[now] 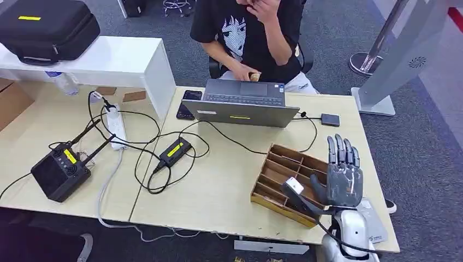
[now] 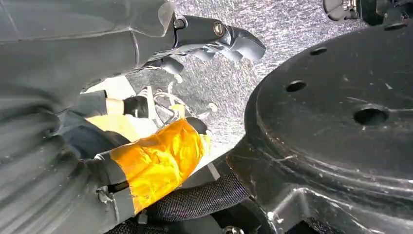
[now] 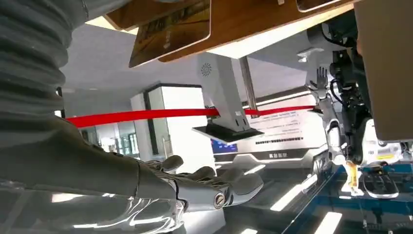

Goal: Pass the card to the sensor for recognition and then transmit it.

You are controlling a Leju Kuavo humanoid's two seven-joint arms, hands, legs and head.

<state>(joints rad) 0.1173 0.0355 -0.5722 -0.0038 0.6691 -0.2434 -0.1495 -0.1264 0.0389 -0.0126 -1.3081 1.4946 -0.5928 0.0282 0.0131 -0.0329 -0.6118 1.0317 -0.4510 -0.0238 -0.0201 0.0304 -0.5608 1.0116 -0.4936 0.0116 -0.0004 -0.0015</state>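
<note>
Looking through the head view, you see the right hand (image 1: 343,177) held up over the wooden tray (image 1: 275,203). Its fingers (image 1: 339,150) are straight and spread, and they hold nothing. I think the hand waits there because the tray is where cards are kept. A flat pale piece (image 1: 375,221) lies on the table behind the fingers, beside the wrist. It may be the card, but you cannot be sure from here. A small dark box (image 1: 330,119) sits well past the fingertips, wired to the laptop (image 1: 243,103). It is likely the sensor, put close to the person (image 1: 245,27) who sits at the laptop.

In the left wrist view, the left hand (image 2: 214,41) hangs down over the grey floor. Its fingers are loose with nothing in them. This arm seems to be resting, since the job is on the other side.

In the right wrist view, the right hand's fingers reach out flat and hold nothing. The card (image 3: 170,34), gold-brown, lies on the wood apart from the fingers. No finger touches it, so you have yet to pick it up.
</note>
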